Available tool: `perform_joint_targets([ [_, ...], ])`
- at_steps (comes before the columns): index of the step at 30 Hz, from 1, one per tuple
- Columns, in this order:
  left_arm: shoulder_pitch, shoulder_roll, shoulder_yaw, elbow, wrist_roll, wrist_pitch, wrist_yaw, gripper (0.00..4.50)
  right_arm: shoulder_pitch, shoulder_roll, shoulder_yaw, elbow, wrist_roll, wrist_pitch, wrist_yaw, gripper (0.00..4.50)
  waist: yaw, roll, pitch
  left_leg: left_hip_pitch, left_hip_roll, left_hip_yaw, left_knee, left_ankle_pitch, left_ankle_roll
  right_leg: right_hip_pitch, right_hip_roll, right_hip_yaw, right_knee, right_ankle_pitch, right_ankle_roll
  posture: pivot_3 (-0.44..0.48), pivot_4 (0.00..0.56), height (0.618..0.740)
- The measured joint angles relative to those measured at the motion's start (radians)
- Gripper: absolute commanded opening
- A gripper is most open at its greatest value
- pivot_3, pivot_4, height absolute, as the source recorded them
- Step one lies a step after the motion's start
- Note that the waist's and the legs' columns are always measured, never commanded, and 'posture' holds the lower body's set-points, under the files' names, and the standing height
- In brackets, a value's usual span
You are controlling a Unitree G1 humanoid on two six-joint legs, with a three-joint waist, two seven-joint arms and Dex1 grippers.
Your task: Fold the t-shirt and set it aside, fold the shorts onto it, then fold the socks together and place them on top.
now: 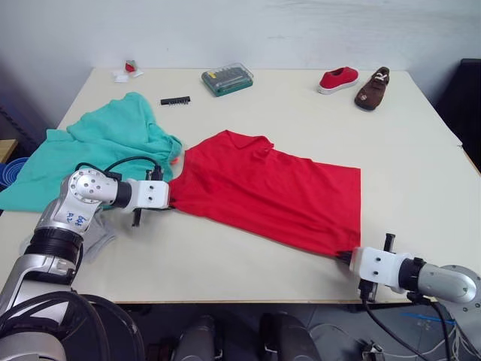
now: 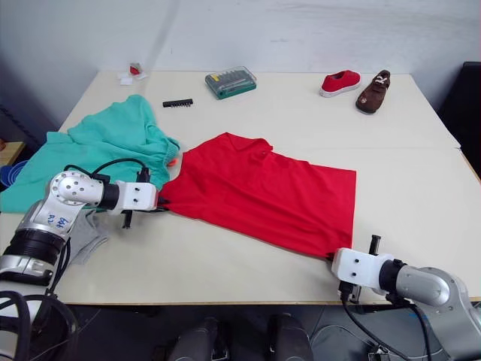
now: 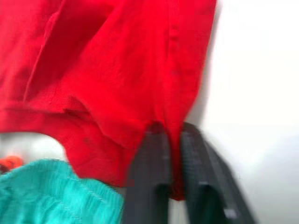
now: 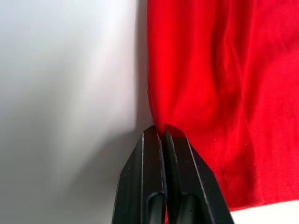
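The t-shirt (image 1: 267,188) lies spread across the middle of the surface (image 1: 421,150), and each gripper is pinched on one of its near corners: the left gripper (image 3: 172,140) clamps a thin fold of red cloth at the corner next to the shorts (image 1: 98,147), and the right gripper (image 4: 163,133) is closed tight on the edge at the opposite corner, close to the front edge of the surface. Both grips look deep, with cloth running well down between the fingers, but the likeliest failure is still the cloth slipping out of one gripper when the fold is lifted, leaving the shirt twisted or half folded. The left corner sits just beside the shorts, so a lift there could snag or drag the teal fabric along. The socks (image 1: 101,235) lie partly under the left arm near the front edge and could be swept off by a wide swing. Uneven lifting between the two arms would skew the fold line and bunch the fabric.
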Motion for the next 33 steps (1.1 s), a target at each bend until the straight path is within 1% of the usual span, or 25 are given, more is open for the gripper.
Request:
perform_joint_targets([
  [3,0.141,0.085,0.030,-0.192,-0.090,0.122,-0.096,0.01,0.028,-0.048,-0.024,0.069,0.031,-0.143,0.067,0.00,-0.008,0.000,0.000,0.003,0.000,0.002,-0.005,0.001,-0.001,0.000,0.001,0.001,-0.001,-0.001,0.000,0.000,0.150,0.740],
  [6,0.292,0.167,0.068,-0.378,-0.152,0.236,-0.138,0.01,0.057,-0.072,-0.042,0.106,0.062,-0.233,0.120,0.00,-0.011,0.000,0.000,0.004,0.000,0.002,-0.006,0.002,-0.002,0.001,0.001,0.001,-0.001,-0.003,0.000,0.000,0.150,0.740],
  [9,0.459,0.219,0.132,-0.546,-0.172,0.316,-0.110,0.01,0.090,-0.083,-0.051,0.144,0.065,-0.318,0.144,0.00,-0.011,0.001,0.000,0.005,0.000,0.002,-0.007,0.002,-0.002,0.002,0.001,0.002,-0.001,-0.003,0.000,0.000,0.150,0.740],
  [15,0.717,0.227,0.264,-0.826,-0.174,0.514,0.023,0.01,0.117,-0.083,-0.067,0.185,0.066,-0.390,0.144,0.00,0.000,0.001,-0.001,0.007,0.000,0.002,-0.009,0.000,-0.004,0.002,0.000,0.004,-0.002,-0.004,-0.001,0.000,0.150,0.740],
  [19,0.786,0.208,0.299,-0.909,-0.172,0.596,0.097,0.01,0.132,-0.085,-0.080,0.200,0.065,-0.413,0.149,0.00,0.004,0.002,-0.001,0.008,0.000,0.002,-0.009,0.000,-0.004,0.003,0.000,0.004,-0.003,-0.004,-0.002,0.000,0.150,0.740],
  [20,0.794,0.207,0.301,-0.919,-0.171,0.607,0.107,0.01,0.133,-0.088,-0.081,0.203,0.065,-0.416,0.149,0.00,0.005,0.002,-0.001,0.008,0.000,0.001,-0.009,-0.002,-0.007,0.003,0.000,0.004,-0.003,-0.004,-0.002,0.000,0.150,0.740],
  [28,0.829,0.209,0.320,-0.938,-0.173,0.616,0.123,0.01,0.141,-0.098,-0.084,0.223,0.066,-0.453,0.149,0.00,0.003,0.004,-0.002,0.009,0.000,0.002,-0.010,-0.003,-0.009,0.003,0.000,0.004,-0.004,-0.005,-0.003,0.000,0.150,0.740],
  [31,0.872,0.210,0.342,-0.957,-0.175,0.608,0.123,0.01,0.209,-0.098,-0.113,0.204,0.085,-0.451,0.149,0.00,0.004,0.004,-0.002,0.010,0.000,0.002,-0.012,-0.003,-0.008,0.005,0.000,0.003,-0.006,-0.005,-0.003,0.000,0.150,0.740],
  [33,0.880,0.210,0.344,-0.958,-0.176,0.607,0.122,0.01,0.215,-0.098,-0.114,0.202,0.084,-0.451,0.149,0.00,0.003,0.004,-0.002,0.014,0.000,0.002,-0.014,-0.003,-0.009,0.009,0.000,0.003,-0.007,-0.005,-0.003,0.000,0.150,0.740],
])
